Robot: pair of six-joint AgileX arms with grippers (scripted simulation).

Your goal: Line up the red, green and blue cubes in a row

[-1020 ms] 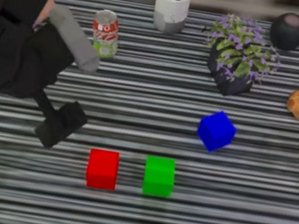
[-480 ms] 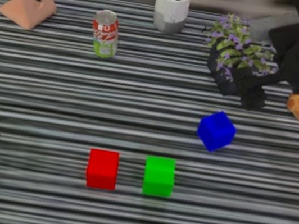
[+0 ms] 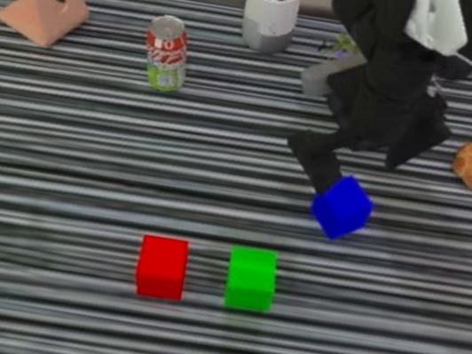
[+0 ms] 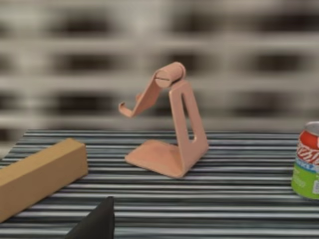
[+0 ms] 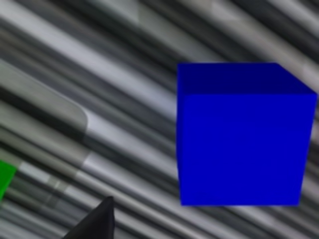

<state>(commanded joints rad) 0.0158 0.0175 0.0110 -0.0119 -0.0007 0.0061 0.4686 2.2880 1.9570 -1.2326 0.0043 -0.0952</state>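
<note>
1. Red cube (image 3: 162,266) and green cube (image 3: 251,278) sit side by side at the desk's front.
2. Blue cube (image 3: 341,206) lies apart, rotated.
3. Right gripper (image 3: 320,165) hangs beside it; finger state unclear.
4. Next: straddle, grasp, carry beside green.

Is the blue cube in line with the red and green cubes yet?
No. The blue cube sits farther back and right of the red cube and green cube, turned askew.
</note>
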